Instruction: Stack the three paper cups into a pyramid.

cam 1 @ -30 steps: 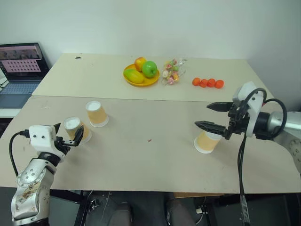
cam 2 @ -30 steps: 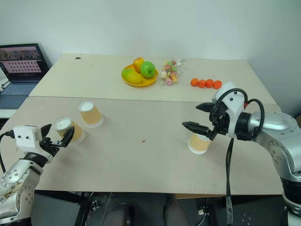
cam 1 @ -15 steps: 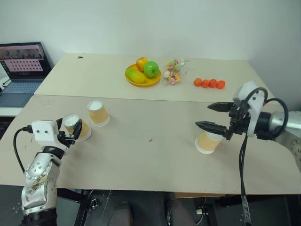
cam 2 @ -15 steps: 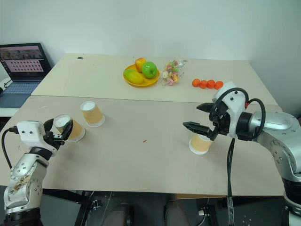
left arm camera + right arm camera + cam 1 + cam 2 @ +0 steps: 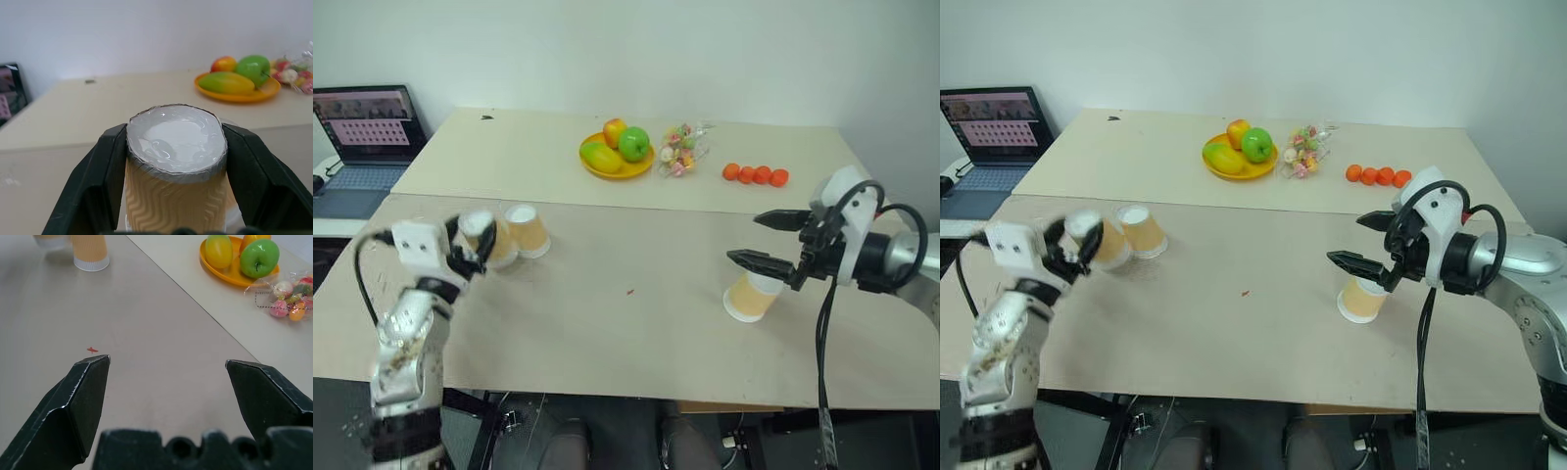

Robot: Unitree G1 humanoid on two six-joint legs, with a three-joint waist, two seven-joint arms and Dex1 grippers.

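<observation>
The left gripper [image 5: 176,161] clamps an upturned tan paper cup [image 5: 176,166], seemingly lifted for stacking, beside a second cup [image 5: 528,230]. The right gripper [image 5: 773,240] gapes empty over the third cup [image 5: 750,297], near right on the surface [image 5: 626,323].

Laptop [image 5: 357,137] cut off at the frame edge
</observation>
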